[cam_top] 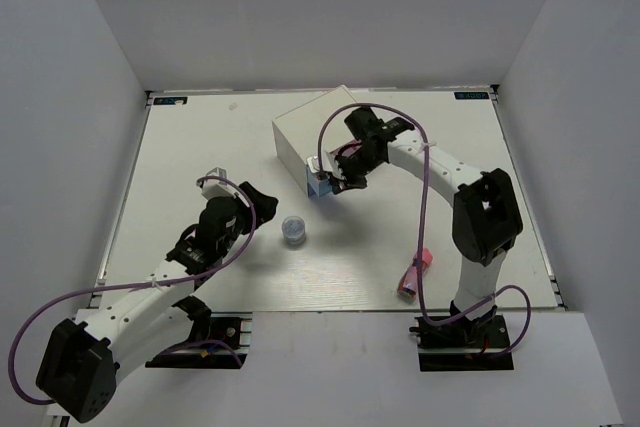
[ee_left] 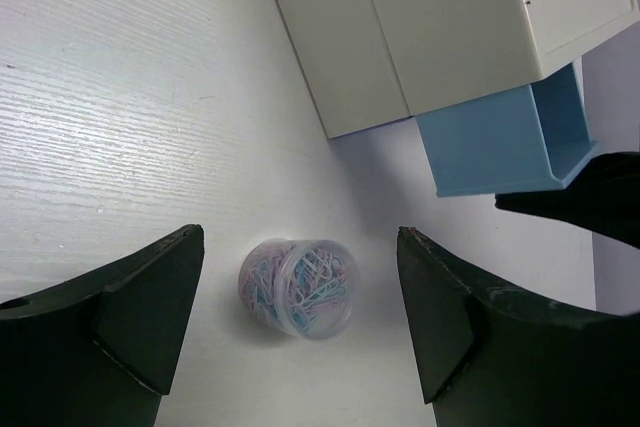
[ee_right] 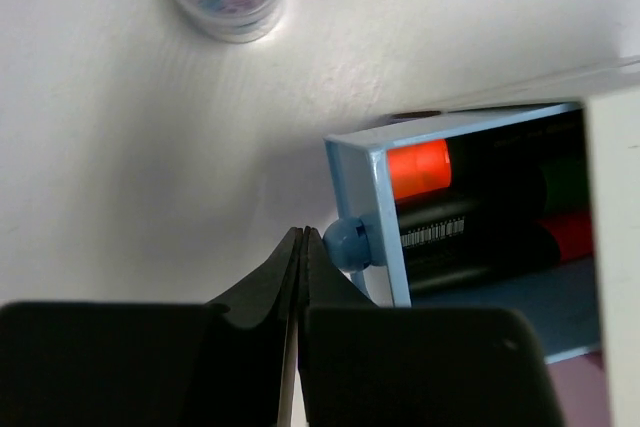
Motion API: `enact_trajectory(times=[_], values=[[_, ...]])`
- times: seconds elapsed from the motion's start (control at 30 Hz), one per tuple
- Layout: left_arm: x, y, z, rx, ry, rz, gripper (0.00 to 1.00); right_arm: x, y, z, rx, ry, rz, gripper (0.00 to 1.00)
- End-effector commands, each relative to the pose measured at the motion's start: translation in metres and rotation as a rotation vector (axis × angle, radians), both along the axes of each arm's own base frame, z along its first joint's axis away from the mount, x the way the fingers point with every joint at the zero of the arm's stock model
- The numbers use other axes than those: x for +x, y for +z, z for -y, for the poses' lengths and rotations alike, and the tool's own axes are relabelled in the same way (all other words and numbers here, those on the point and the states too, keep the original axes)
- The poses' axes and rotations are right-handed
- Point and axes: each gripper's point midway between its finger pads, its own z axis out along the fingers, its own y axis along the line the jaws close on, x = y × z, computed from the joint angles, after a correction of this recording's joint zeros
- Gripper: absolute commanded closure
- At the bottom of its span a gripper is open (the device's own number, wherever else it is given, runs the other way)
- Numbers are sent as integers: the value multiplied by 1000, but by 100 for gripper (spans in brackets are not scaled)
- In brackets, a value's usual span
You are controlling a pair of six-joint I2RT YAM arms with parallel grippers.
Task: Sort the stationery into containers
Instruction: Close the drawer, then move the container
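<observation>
From above: white drawer chest [cam_top: 305, 127] set askew on the table [cam_top: 190, 137], its light blue drawer [cam_top: 320, 187] standing open at the near corner. Right gripper [cam_top: 338, 185] just beside that drawer front; jaw state not readable from there. Clear in the right wrist view instead: fingers pressed flat together with nothing between them, tips against the left side of the drawer's small blue knob [ee_right: 348, 244]. Also only in that view, the drawer's contents: three black highlighters lying side by side, orange-ended highlighter [ee_right: 420, 169] uppermost, green end [ee_right: 565, 182] and red end [ee_right: 567, 232] deeper in towards the chest. Clear pot of pastel paper clips [cam_top: 294, 231] upright in front of the chest, a little to the near left of the open drawer, apart from it. Left gripper [cam_top: 240, 191] near that pot and left of it from above; in the left wrist view, spread wide with one finger [ee_left: 140, 317] on each side of the pot, touching neither side, holding nothing. Pink tube [cam_top: 414, 273] lying well in front of the chest and off to its right, seen only from above.
</observation>
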Motion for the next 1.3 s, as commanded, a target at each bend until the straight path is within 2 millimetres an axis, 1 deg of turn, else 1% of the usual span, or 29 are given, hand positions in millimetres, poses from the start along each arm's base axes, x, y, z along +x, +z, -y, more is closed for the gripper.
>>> enact_trajectory(times=[0.0, 0.07, 0.13, 0.17, 0.2, 0.23, 0.27, 0.3, 0.47, 0.53, 0.57, 0.6, 0.63, 0.67, 0.7, 0.73, 0.77, 0.8, 0.83, 0.9, 0.93, 0.97, 1.0, 1.03, 1.07, 1.1, 1.17, 1.23, 1.27], values=[[2, 10, -2, -13, 16, 22, 12, 32, 20, -26, 80, -56, 105, 100], [1, 10, -2, -13, 16, 22, 12, 42, 25, -34, 101, -81, 130, 100], [1, 10, -4, -10, 24, 24, 12, 48, 24, -39, 103, -114, 133, 100], [0, 8, -4, -5, 24, 16, 12, 55, 29, -43, 115, -126, 156, 100], [0, 11, -4, -10, 24, 24, 12, 61, 25, -45, 110, -148, 158, 100], [0, 11, -4, -10, 24, 24, 12, 62, 24, -47, 109, -163, 149, 100], [-1, 9, -5, -5, 24, 16, 12, 66, 30, -49, 116, -169, 165, 100], [-2, 8, -7, -2, 32, 19, 12, 69, 25, -50, 110, -182, 157, 100], [-1, 8, -7, -11, 36, 17, 12, 73, 28, -55, 125, -219, 164, 99], [-1, 8, -7, -11, 36, 17, 12, 76, 29, -54, 136, -230, 173, 96], [-1, 8, -7, -11, 36, 17, 12, 75, 29, -54, 136, -231, 170, 96], [-1, 8, -7, -11, 36, 17, 12, 67, 32, -56, 152, -203, 138, 96], [-1, 8, -7, -11, 36, 17, 12, 59, 34, -52, 151, -170, 119, 96], [-1, 8, -7, -11, 36, 17, 12, 54, 39, -52, 161, -153, 114, 96], [-1, 8, -7, -11, 36, 17, 12, 41, 32, -50, 164, -104, 92, 97], [-1, 8, -7, -11, 36, 17, 12, 36, 40, -46, 177, -97, 104, 97], [-1, 8, -7, -11, 36, 17, 12, 27, 41, -40, 181, -88, 107, 97], [-3, 4, -8, -6, 36, 9, 12, 26, 43, -37, 187, -88, 118, 97], [-3, 4, -8, -6, 36, 9, 12, 22, 34, -33, 189, -95, 134, 97], [-3, 4, -6, -14, 28, 16, 12, 27, 40, -30, 195, -119, 180, 95], [-3, 4, -6, -14, 28, 16, 12, 30, 38, -29, 185, -133, 187, 93], [-1, 3, -5, -14, 28, 15, 12, 38, 32, -31, 178, -149, 192, 91], [-2, -1, -3, -10, 18, 1, 12, 42, 33, -31, 176, -171, 183, 91], [-1, 3, -3, -15, 18, 9, 12, 49, 45, -39, 198, -182, 196, 89], [1, 5, -1, -15, 18, 9, 12, 52, 36, -43, 187, -192, 171, 89], [1, 5, -1, -15, 18, 9, 12, 59, 45, -48, 201, -199, 186, 89], [2, 7, -1, -15, 18, 9, 12, 64, 47, -56, 209, -202, 180, 88], [-1, 6, -3, -14, 18, 8, 12, 69, 42, -62, 200, -203, 172, 88], [-1, 11, -4, -21, 26, 25, 12, 72, 42, -64, 200, -205, 178, 88]])
